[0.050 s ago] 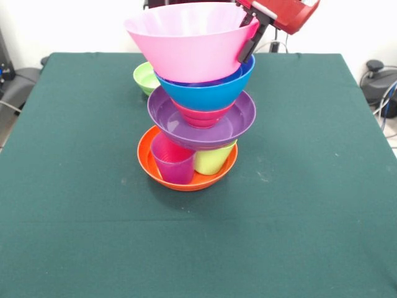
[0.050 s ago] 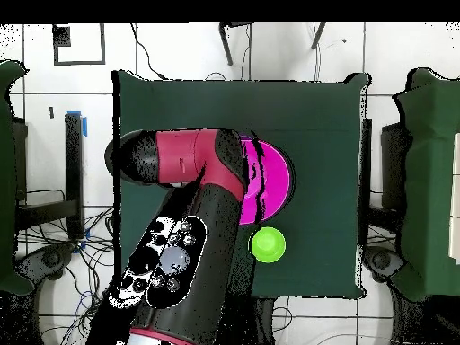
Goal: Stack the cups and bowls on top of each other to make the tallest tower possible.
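Standing mid-table: tower [image 1: 197, 118] | orange bowl [image 1: 186, 180] holds purple cup [image 1: 172, 162] and lime cup [image 1: 212, 160] | purple, red, blue bowls above | gripper [image 1: 251, 34] fingers clamped on top pink bowl's [image 1: 186, 40] rim | green bowl [image 1: 145, 77] behind on table [image 1: 74, 205].

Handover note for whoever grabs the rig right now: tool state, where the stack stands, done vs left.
Tool: shut on the pink bowl, gripping its rim atop the tower.
Tower, bottom up: orange bowl holding purple cup and lime cup, then purple bowl, red bowl, blue bowl, pink bowl.
Left: release the pink bowl; small green bowl sits alone on the table behind the tower, unstacked.
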`<state>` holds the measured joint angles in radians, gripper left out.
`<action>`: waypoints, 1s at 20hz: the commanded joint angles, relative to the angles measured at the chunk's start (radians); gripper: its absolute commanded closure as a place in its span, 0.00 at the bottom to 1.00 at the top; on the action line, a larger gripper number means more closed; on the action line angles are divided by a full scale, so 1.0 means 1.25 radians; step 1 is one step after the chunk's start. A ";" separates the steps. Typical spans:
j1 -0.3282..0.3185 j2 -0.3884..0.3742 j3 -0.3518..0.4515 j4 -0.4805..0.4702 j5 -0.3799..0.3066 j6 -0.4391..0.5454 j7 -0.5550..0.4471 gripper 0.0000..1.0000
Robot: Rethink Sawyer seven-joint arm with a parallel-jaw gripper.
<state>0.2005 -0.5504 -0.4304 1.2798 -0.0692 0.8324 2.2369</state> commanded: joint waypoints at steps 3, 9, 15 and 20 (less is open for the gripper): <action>-0.007 0.008 0.054 -0.001 0.015 0.002 0.097 0.00; -0.009 0.008 0.054 -0.005 0.014 0.010 0.090 0.00; -0.011 0.011 0.053 -0.010 0.009 0.009 0.082 0.00; -0.012 0.007 0.053 -0.018 0.009 0.023 0.075 0.00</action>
<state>0.2003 -0.5504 -0.4309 1.2772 -0.0682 0.8326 2.2369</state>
